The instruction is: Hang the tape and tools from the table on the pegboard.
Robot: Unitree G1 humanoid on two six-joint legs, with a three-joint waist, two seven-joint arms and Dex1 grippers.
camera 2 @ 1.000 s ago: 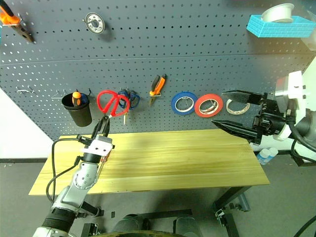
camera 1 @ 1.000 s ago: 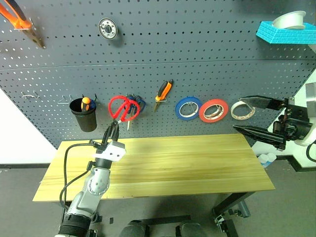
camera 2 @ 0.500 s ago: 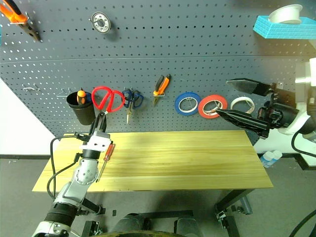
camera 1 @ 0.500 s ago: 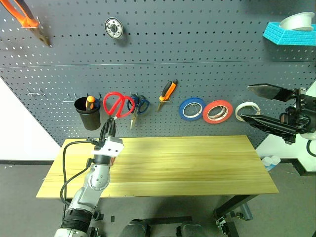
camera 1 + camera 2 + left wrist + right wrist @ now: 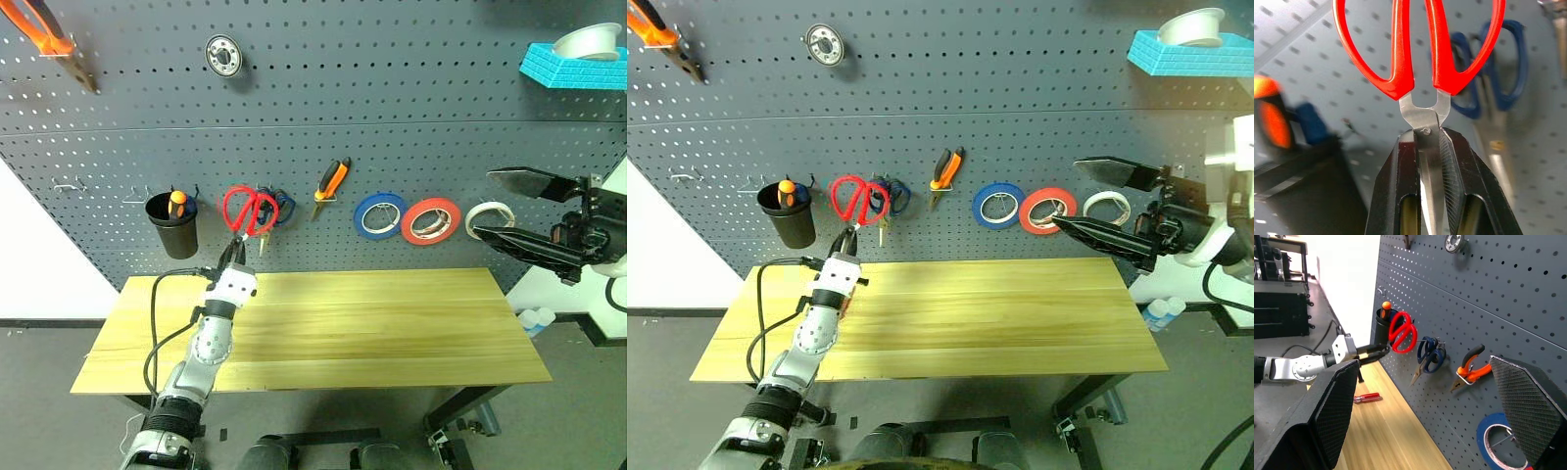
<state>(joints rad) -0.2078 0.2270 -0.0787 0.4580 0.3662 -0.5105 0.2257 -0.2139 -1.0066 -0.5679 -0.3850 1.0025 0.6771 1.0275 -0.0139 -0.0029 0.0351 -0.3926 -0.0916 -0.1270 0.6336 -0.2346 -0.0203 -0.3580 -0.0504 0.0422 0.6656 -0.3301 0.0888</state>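
Since a second ago the left pincer (image 5: pixel 235 257) has carried the red scissors (image 5: pixel 250 211) toward the pegboard (image 5: pixel 392 147); the camera also shifted, so only part of the picture change is real motion. Left pincer is clamped shut on the scissor blades just below the pivot, handles up, long axis running upward from the pincer to the board; in the left wrist view the red loops sit just ahead of the board, with the blue scissors (image 5: pixel 1498 73) hanging just beside them. Key relation for the coming move: the red loops are beside the blue scissors, between those and the black cup (image 5: pixel 171 225), so a loop likely has to drop over a hook there; I cannot tell if a loop is already caught on one. Left arm is the only one near; right pincer (image 5: pixel 519 211) hangs wide open and empty, well apart, beside the whitish roll (image 5: pixel 487 217). Red tape (image 5: pixel 429 220) already hangs on the board next to the blue tape (image 5: pixel 380 214), pliers (image 5: pixel 328 183) hang near the blue scissors. Red screwdriver (image 5: pixel 1366 397) lies flat on the tabletop (image 5: pixel 392 323) close to the left arm, probably the last item left. Tabletop is smooth light wood, plenty of free room around the scissors.
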